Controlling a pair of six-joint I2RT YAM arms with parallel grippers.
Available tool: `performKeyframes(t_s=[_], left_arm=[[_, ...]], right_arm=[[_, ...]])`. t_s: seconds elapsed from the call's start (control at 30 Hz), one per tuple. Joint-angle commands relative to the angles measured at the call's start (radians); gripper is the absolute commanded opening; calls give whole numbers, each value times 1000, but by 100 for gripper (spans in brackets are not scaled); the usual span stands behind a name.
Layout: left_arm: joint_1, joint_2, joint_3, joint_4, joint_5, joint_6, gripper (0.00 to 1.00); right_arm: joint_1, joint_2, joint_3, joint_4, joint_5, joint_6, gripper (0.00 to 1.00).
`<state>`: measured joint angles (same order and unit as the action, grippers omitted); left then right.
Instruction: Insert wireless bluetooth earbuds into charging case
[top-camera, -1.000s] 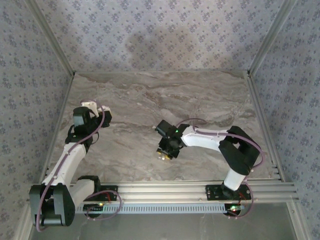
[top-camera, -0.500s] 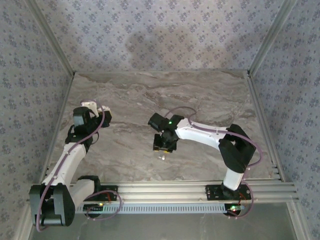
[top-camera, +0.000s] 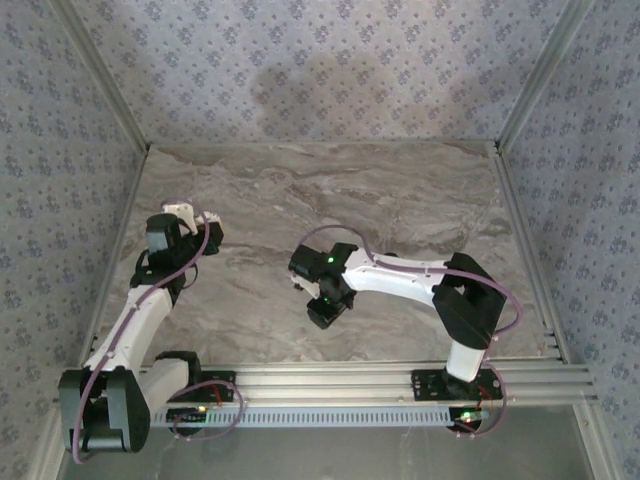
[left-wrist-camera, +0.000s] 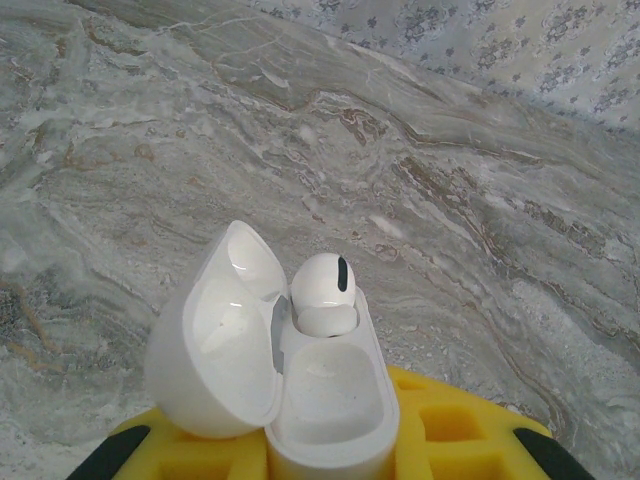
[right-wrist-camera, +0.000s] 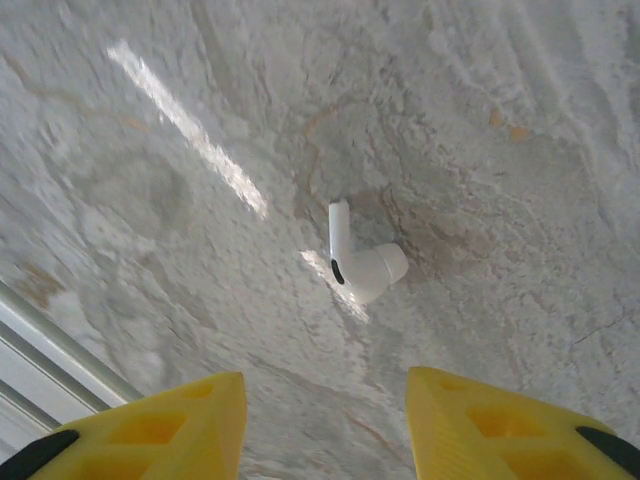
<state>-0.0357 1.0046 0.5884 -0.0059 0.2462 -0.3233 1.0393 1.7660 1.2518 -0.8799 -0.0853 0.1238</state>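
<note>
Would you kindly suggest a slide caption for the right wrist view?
Open right gripper poised over one earbud lying on the marble table.

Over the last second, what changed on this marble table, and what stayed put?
The right gripper rose slightly and turned above the grey marble table. It now hangs open above a small white stemmed earbud lying loose on the table. Nothing was visibly grabbed or released. The left gripper stayed shut on the glossy white charging case, lid open, with one white earbud seated.
</note>
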Motion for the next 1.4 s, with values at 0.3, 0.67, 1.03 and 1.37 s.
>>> performKeyframes(t_s=[0.3,0.67,1.03,1.37], left_arm=[[-8,-13,44,-32,0,14,11],[-10,-24,45,-49,-7,21,11],[-11,-22,48,-48,-7,15,11],[-12,-29,44,-49,-9,14,11]], right_arm=[[4,42,-47,73,42,-225,47],[-27,76,-86,167,14,-185,36],[-146,36,-94,258,-75,23,35],[-198,-107,-148,222,-85,-23,45]])
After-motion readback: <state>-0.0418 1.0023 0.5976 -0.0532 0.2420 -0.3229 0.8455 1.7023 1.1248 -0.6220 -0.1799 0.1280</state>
